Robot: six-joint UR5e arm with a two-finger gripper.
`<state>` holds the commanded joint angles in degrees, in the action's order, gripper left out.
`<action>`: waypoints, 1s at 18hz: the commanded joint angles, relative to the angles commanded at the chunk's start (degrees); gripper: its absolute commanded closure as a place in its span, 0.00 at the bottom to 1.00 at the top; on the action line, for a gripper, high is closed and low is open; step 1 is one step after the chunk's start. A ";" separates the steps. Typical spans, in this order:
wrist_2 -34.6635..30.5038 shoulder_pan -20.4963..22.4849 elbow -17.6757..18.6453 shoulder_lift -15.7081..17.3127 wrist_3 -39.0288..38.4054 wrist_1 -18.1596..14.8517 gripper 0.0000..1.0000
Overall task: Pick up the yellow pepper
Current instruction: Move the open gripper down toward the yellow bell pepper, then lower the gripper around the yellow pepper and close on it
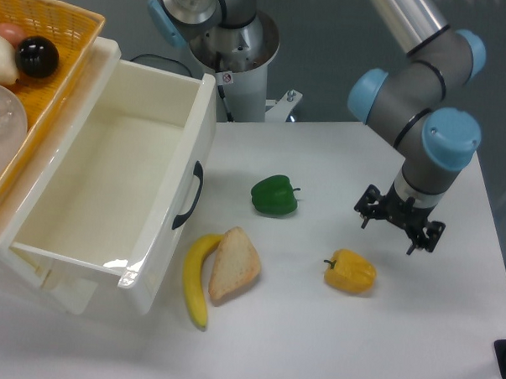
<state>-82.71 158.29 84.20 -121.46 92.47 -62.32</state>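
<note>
Now the gripper (pixel 397 228) hangs over the white table (pixel 314 326), its dark fingers spread apart with nothing between them. The yellow pepper (pixel 350 272) lies on the table just below and a little to the left of the gripper as the camera sees it, near but apart from it, its short stem pointing left. How high the fingertips stand above the tabletop cannot be judged from this one view.

Farther left of the gripper sits a green pepper (pixel 274 195), and beyond it, lower left, a banana (pixel 195 278) lies touching a wedge of bread (pixel 234 264). An open white drawer (pixel 119 184) stands well to the left; its near corner is cut by the frame's edge. A yellow basket (pixel 50 30) at the far upper left is only partly in view, its contents hard to name.
</note>
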 joint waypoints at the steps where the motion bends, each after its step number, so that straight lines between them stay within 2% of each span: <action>1: 0.00 -0.09 -0.09 -0.27 6.25 0.44 0.00; 3: 0.00 0.00 -0.18 -1.14 15.85 0.88 0.00; 4: -0.09 -0.09 -0.53 -1.58 18.24 1.58 0.00; 7: -0.09 -0.26 -1.93 -3.08 20.11 2.73 0.01; 10: -0.09 -0.79 -3.25 -3.70 25.46 3.26 0.01; 18: -0.09 -2.46 -1.59 -3.79 28.29 3.26 0.00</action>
<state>-82.79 155.83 82.61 -125.25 120.76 -59.06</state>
